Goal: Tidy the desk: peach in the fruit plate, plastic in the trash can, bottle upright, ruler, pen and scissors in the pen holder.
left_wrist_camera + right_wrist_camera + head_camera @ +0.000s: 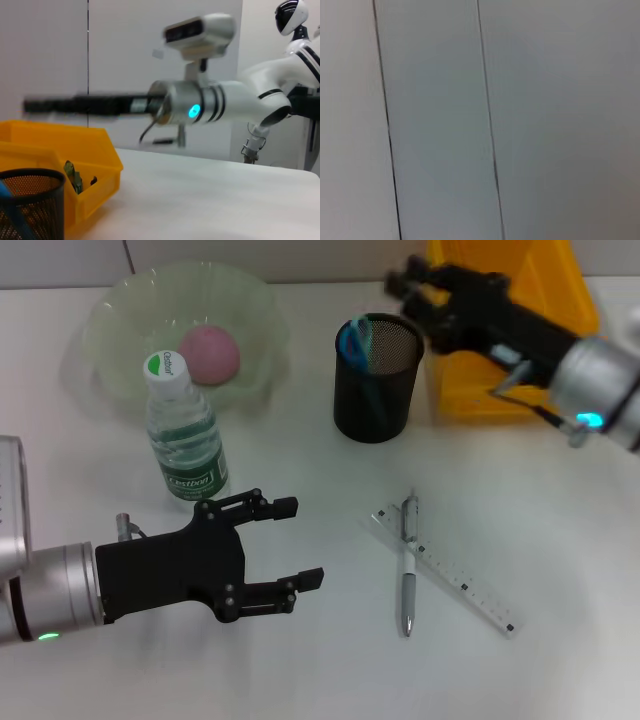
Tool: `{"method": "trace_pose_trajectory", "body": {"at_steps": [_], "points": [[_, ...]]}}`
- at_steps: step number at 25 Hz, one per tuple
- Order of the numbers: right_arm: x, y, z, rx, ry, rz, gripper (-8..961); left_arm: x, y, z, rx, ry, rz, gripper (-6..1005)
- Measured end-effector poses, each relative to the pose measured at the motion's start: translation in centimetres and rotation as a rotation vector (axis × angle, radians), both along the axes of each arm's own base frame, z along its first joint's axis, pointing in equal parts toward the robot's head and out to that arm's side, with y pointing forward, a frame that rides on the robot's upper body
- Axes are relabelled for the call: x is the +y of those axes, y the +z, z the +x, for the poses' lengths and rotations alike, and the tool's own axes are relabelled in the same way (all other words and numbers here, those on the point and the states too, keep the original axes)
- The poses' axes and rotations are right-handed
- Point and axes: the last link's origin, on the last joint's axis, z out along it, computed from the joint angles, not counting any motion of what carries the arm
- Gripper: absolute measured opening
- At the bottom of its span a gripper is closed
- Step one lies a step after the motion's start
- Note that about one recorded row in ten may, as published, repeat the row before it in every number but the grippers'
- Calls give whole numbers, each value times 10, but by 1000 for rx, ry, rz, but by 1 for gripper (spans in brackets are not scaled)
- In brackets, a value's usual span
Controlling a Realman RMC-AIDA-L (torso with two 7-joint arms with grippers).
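Left gripper [290, 545] fingers apart over white desk [520, 540] | right gripper [415, 290] fingers unclear, above pen holder [375, 380]

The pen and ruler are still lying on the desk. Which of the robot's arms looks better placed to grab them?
Probably the left. The left gripper hangs open low over the desk, beside the pen and ruler. The right gripper is up over the pen holder and yellow bin.

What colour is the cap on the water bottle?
The bottle has a white cap with a green mark on top, shown best in the head view.
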Motion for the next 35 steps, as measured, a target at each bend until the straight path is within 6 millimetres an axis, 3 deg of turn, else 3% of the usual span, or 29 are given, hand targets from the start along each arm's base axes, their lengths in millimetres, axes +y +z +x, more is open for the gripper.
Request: {"method": "trace_pose_trajectory", "body": {"at_steps": [1, 2, 5, 6, 10, 11, 15, 18, 24, 35], "points": [[-6, 22, -1, 86, -5, 0, 300, 0, 0, 0, -1, -1, 0, 805], [-6, 22, -1, 86, -5, 0, 309, -1, 1, 0, -2, -2, 0, 805], [-15, 54, -5, 149, -23, -67, 336, -2, 2, 0, -6, -3, 1, 805], [-23, 73, -12, 131, -32, -142, 345, -2, 2, 0, -8, -4, 0, 805], [-37, 95, -23, 47, -88, -245, 581, -2, 2, 0, -8, -5, 0, 805], [-44, 105, -32, -37, -135, -324, 617, -2, 3, 0, -8, -6, 0, 805], [-53, 118, -41, -159, -208, -446, 763, -2, 3, 0, -8, -8, 0, 805], [-63, 127, -48, -305, -276, -564, 786, -2, 3, 0, -9, -8, -1, 805], [-66, 128, -51, -611, -393, -709, 832, -2, 3, 1, -9, -10, -5, 805], [-45, 66, -45, -808, -428, -753, 842, 0, 4, 1, -10, -5, -6, 805]]}}
